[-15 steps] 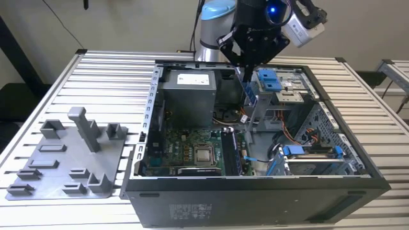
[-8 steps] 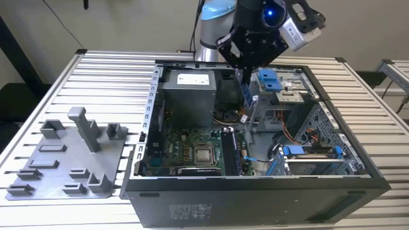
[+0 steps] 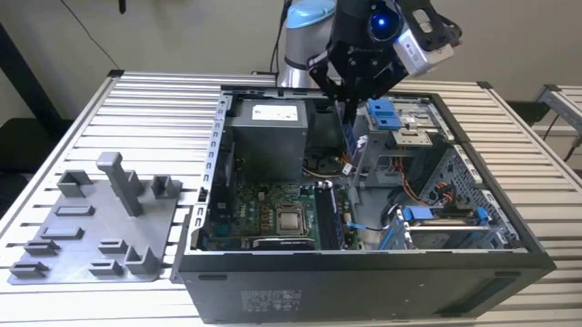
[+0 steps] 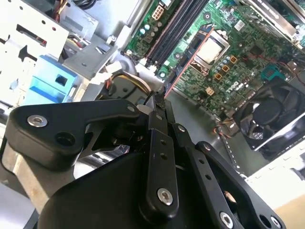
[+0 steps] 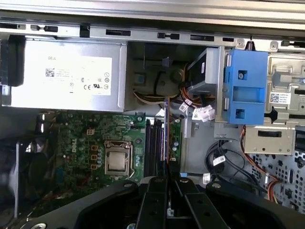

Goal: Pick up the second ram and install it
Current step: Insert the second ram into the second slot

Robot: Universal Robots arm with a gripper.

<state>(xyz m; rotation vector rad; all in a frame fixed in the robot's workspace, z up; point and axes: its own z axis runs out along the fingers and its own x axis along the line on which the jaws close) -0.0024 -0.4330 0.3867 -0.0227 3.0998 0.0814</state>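
Slatted table (image 3: 155, 102) holds an open case (image 3: 364, 286) with a motherboard (image 3: 264, 204) and power supply (image 3: 272, 136) inside. Above them, the gripper (image 3: 349, 101) pinches the ram (image 3: 350, 135) between closed fingers, the ram hanging down.

Open PC case (image 3: 364, 289) on slatted tabletop (image 3: 155, 122), grey holder tray (image 3: 91, 242) beside it, toward the exterior view's left

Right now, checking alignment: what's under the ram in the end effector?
Below the second ram, clamped in the end effector, lie the black memory slots. The ram's own edge covers the slot directly beneath it.
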